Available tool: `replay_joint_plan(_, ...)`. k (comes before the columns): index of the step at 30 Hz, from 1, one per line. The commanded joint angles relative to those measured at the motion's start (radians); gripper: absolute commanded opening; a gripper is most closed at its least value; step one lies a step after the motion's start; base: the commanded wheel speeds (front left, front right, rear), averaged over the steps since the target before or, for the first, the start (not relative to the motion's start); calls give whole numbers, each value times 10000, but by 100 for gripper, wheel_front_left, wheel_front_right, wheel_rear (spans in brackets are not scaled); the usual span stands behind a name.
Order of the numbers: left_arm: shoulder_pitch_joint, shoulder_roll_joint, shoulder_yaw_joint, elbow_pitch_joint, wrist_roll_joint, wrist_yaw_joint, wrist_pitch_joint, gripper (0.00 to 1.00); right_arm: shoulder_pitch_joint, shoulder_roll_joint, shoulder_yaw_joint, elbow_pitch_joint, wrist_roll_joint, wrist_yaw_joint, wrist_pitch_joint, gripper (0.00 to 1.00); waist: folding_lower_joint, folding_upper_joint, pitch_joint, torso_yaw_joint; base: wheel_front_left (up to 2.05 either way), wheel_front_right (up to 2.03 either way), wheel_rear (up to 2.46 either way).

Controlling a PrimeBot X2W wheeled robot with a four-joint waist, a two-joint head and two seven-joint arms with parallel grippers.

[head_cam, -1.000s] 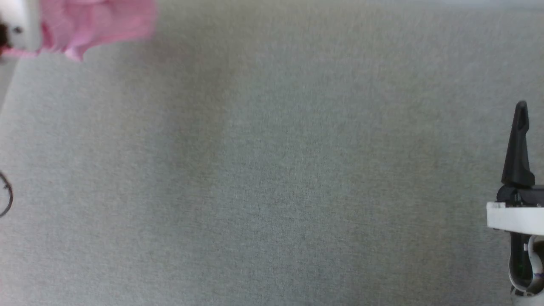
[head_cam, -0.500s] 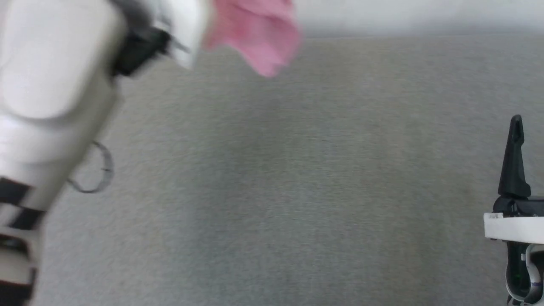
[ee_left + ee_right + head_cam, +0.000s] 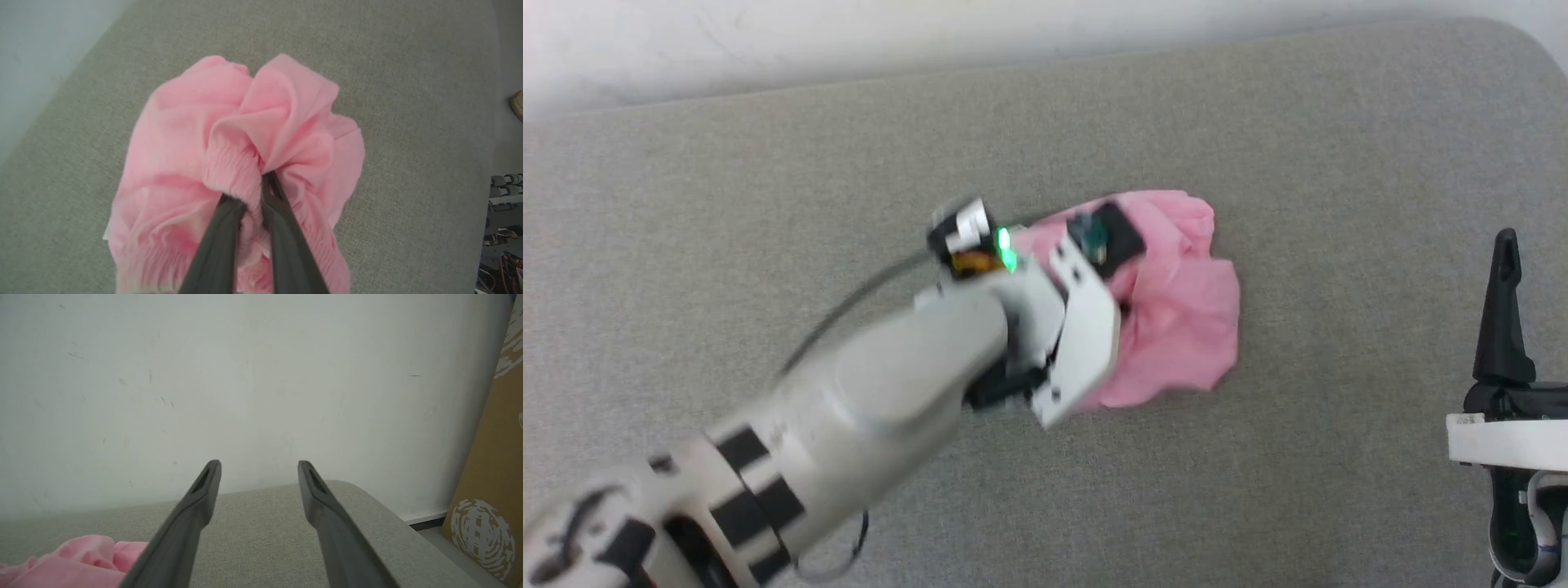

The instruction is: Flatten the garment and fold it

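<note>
Stretching away to a pale, scuffed wall (image 3: 245, 375), the grey woven cushion (image 3: 768, 163) bears the garment (image 3: 1184, 318) as a crumpled pink heap at the lower left, and a brown printed cardboard panel (image 3: 498, 457) leans at the far right. The left gripper (image 3: 251, 192) is clamped on the garment's gathered band, while the right gripper (image 3: 259, 467) hangs near the right edge, fingers spread apart. Half a second ago the head view, since shifted, had the left arm at its left edge and the cloth at its top.
</note>
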Motion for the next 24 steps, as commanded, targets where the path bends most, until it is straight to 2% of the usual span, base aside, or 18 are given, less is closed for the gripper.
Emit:
replay_joint_plan(1,485,-73,-83,65,-42,-65,171,0,-111,24,25,31,85,-19,-47,100,-1,0,160,-62,0,0,0)
replay_joint_plan(5,1636,-238,-111,-304,595,-65,1235,0,-158,24,32,103,82,-19,-47,100,-1,0,196,-10,0,0,0)
replay_joint_plan(7,1855,-209,-113,-426,803,-65,1249,0,-161,24,11,152,62,-19,-47,100,-1,0,146,54,0,0,0)
replay_joint_plan(8,1846,-191,-114,-393,885,-65,1017,9,-159,24,-2,179,49,-19,-47,100,-1,0,95,95,0,0,0)
replay_joint_plan(9,1795,-180,-114,-304,962,-65,710,79,-151,24,-7,199,37,-19,-47,100,-1,0,28,134,0,0,0)
replay_joint_plan(10,1717,-189,-115,-183,1007,-65,314,100,-132,24,-16,214,24,-19,-47,100,-1,0,-59,180,0,0,0)
replay_joint_plan(13,1479,-285,71,220,972,-65,-1171,100,-5,24,-30,239,-30,-19,-47,100,-1,0,-377,299,0,0,0)
replay_joint_plan(14,1479,-285,71,220,972,-65,-1171,100,-5,24,-30,239,-30,-19,-47,100,-1,0,-377,299,0,0,0)
replay_joint_plan(16,1396,-380,560,333,955,54,-2422,100,96,24,-59,228,-69,-19,-47,100,-1,0,-580,375,0,0,0)
replay_joint_plan(21,1296,-327,1435,422,1606,1091,-5188,100,337,24,-182,170,-169,-19,-47,100,-1,0,-997,618,0,0,0)
replay_joint_plan(24,1453,-121,2140,256,1821,1996,-5937,100,464,24,-205,123,-237,-19,-47,100,-1,0,-1169,762,0,0,0)
